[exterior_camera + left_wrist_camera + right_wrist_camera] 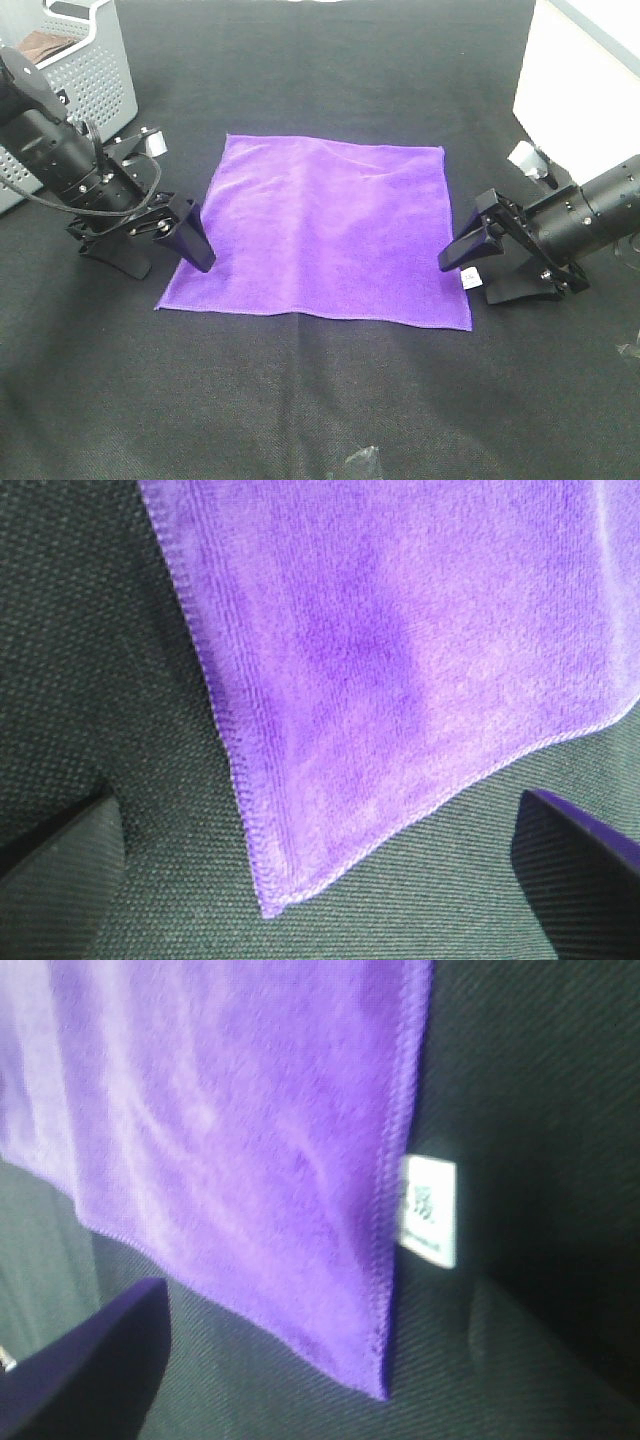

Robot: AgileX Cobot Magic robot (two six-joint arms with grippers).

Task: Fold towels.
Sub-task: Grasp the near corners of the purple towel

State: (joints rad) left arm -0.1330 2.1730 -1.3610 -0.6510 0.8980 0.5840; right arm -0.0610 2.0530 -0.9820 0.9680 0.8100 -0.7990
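Purple towel (330, 230) lies flat and unfolded in the middle of the black cloth tabletop (320, 410), single layer, with a few soft ripples across it. No corner is lifted.

Left gripper (170, 267) is low at the towel's near-left corner with its jaws spread wide and nothing between them. One finger tip sits over the towel's left edge, the other is off on the black cloth. In the left wrist view the corner lies flat in the gap between both fingers and touches neither one.

Right gripper (467, 282) is low at the near-right corner, jaws also apart and holding nothing. The right wrist view shows both fingers, spread apart. That corner is flat too, and a small white tag (430, 1210) sticks out from the hem just beside it, lying on the cloth.

Both arms come in from the outer sides — left arm from the left edge, right arm from the right.

Grey perforated basket (90, 60) stands at the far left, well apart from the towel. A white box-like object (580, 80) is at the far right.
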